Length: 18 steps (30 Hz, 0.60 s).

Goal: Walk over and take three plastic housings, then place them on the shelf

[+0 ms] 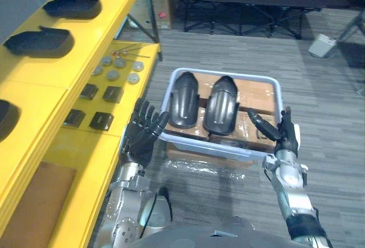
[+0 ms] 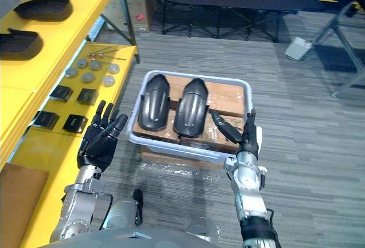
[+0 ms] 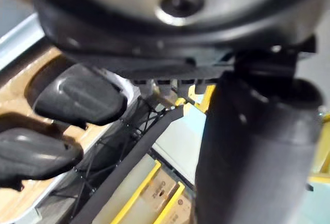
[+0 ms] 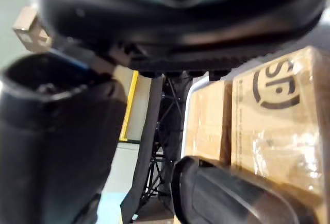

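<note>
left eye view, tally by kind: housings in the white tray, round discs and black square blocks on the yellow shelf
housings in the white tray: 2
round discs on the yellow shelf: 6
black square blocks on the same shelf: 4
total: 12

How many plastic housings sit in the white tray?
2 plastic housings: one at the tray's left, one beside it, mid-tray. The right hand hides no other.
</note>
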Available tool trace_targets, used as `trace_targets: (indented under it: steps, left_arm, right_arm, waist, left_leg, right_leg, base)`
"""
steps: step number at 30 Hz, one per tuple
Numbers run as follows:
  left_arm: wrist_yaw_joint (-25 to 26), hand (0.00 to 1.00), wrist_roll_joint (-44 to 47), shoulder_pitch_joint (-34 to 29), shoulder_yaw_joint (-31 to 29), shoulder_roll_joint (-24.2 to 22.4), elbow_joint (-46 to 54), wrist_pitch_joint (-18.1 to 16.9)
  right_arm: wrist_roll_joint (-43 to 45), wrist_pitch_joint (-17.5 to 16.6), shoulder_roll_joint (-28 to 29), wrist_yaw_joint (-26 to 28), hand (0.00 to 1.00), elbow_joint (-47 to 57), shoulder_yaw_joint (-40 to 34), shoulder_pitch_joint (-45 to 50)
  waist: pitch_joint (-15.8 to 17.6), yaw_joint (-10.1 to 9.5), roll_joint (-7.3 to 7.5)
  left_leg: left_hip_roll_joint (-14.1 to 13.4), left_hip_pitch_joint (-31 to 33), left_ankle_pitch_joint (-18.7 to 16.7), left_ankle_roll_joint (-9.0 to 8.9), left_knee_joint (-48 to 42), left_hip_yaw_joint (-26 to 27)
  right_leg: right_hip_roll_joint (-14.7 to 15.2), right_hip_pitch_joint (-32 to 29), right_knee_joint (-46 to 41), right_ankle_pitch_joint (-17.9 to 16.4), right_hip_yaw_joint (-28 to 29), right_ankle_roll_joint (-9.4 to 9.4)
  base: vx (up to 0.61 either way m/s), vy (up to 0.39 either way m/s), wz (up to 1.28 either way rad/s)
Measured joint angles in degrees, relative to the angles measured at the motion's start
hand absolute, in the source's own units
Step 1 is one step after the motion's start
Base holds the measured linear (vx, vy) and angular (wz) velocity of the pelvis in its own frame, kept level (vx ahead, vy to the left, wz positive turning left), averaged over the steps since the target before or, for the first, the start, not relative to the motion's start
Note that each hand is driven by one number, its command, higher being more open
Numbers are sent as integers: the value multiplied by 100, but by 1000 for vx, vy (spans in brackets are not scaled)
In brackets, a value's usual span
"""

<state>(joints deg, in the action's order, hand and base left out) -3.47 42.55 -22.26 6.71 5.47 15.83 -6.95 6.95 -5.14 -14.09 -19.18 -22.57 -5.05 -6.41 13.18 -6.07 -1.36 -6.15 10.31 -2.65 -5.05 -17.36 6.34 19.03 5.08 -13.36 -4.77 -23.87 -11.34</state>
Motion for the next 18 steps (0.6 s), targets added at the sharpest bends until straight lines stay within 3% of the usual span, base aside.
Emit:
trace_targets:
  steps: [4, 8, 13, 18]
  left_arm:
    - [-16, 100, 16, 328, -104, 95, 52, 4]
    - [-23, 100, 68, 459, -1, 94, 52, 13]
    - [-21, 100, 241, 474, 347, 157, 39, -10]
    - [-22, 100, 344, 690, 748, 127, -62, -77]
  right_arm:
    - [-289, 259, -580, -311, 100, -1104, -24, -1533]
    - [-459, 613, -1162, -609, 100, -1703, -33, -2771]
    - [-670, 1044, -1539, -752, 100, -2232, 104, -3318]
    - [-736, 1499, -1934, -759, 100, -2848, 373, -3877]
  waist:
    - [363, -219, -98]
    - [902, -330, -153]
    - [1082, -448, -194]
    - [1213, -471, -396]
  left_leg:
    - [72, 635, 145, 24, -116, -387]
    - [106, 895, 608, 5, 307, -604]
    - [156, 923, 1020, 91, 794, -627]
    - [167, 911, 1204, 104, 1073, -615]
  right_leg:
    - [-117, -122, 285, 13, -370, -21]
    - [-191, -408, 304, 89, -580, 60]
    - [-182, -609, 336, 141, -604, 66]
    - [-136, -796, 209, 132, -582, 79]
  base:
    - [-147, 33, 43]
    - [-189, 22, 30]
    - [-46, 9, 9]
    - [-7, -1, 0]
